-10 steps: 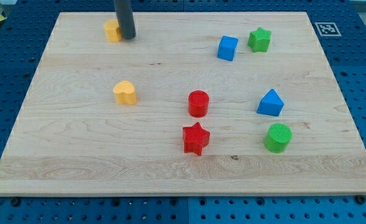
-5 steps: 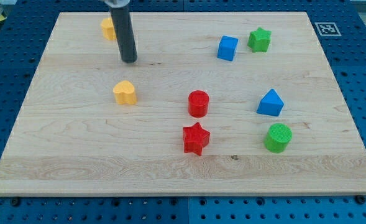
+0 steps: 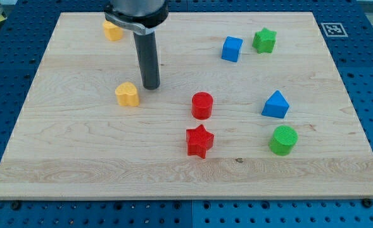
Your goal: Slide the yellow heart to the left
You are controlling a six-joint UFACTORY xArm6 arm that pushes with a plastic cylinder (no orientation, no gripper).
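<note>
The yellow heart [image 3: 127,94] lies on the wooden board [image 3: 78,145], left of the middle. My tip [image 3: 151,87] rests on the board just to the right of the heart and slightly above it in the view, with a small gap between them. The rod rises straight up from the tip to the arm at the view's top.
A second yellow block [image 3: 112,30] sits at the top left. A blue cube [image 3: 232,49] and a green star [image 3: 264,40] are at the top right. A red cylinder [image 3: 202,105], red star [image 3: 199,140], blue triangular block [image 3: 275,105] and green cylinder [image 3: 283,140] lie to the right.
My tip has moved down the view and to the right, from beside the top-left yellow block to just right of the yellow heart. The top-left yellow block has shifted slightly to the left; no other block has moved.
</note>
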